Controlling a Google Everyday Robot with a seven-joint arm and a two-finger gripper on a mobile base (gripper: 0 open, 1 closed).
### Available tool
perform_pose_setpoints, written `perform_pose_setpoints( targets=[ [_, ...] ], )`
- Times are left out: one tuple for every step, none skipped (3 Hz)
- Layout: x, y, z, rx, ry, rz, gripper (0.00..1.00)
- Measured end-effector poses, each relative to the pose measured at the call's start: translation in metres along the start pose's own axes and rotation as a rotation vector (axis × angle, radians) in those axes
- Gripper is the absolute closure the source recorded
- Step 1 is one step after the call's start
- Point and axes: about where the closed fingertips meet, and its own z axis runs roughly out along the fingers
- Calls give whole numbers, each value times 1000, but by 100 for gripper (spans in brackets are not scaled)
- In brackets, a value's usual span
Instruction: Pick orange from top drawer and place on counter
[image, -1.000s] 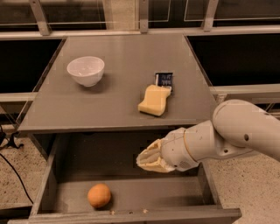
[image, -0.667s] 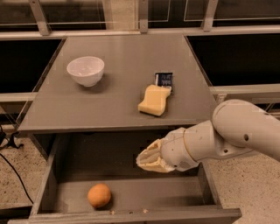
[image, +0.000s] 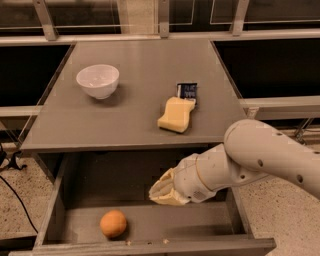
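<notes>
So, change: the gripper has moved a little left and down. Over the last second the orange and the things on the counter all sit where they sat.
Bowl (image: 97, 80): white, near the back left corner of the counter (image: 145, 65), well apart from everything else.
Orange (image: 113, 223): in the open drawer (image: 200, 225), out beyond the counter's front edge and toward its left front corner. It rests on the drawer floor close to the front panel, and nothing touches it.
Gripper (image: 162, 192): in the drawer opening just under the middle of the front edge, raised off the drawer floor. It is to the right of the orange and higher, near it but clearly apart, with its tip aimed left. It is pressed together, and it carries nothing that shows.
Sponge (image: 176, 114): pale yellow block, right of centre, a little back from the front edge.
Packet (image: 187, 90): small and dark, just behind the sponge and touching it.
Arm (image: 270, 160): white, coming in from the right past the front right corner.
What it means: the reach toward the orange is under way. The pick is not yet made, so the task is still in its early part.
Next move calls for: going further left and down onto the orange. The counter has plenty of bare room along its front edge for the later placing.
</notes>
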Motion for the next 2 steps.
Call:
perform_pose_setpoints(
  targets=[
    [6,6,22,-22,-2,15,100],
    [6,12,49,-14,-52,41,100]
  ],
)
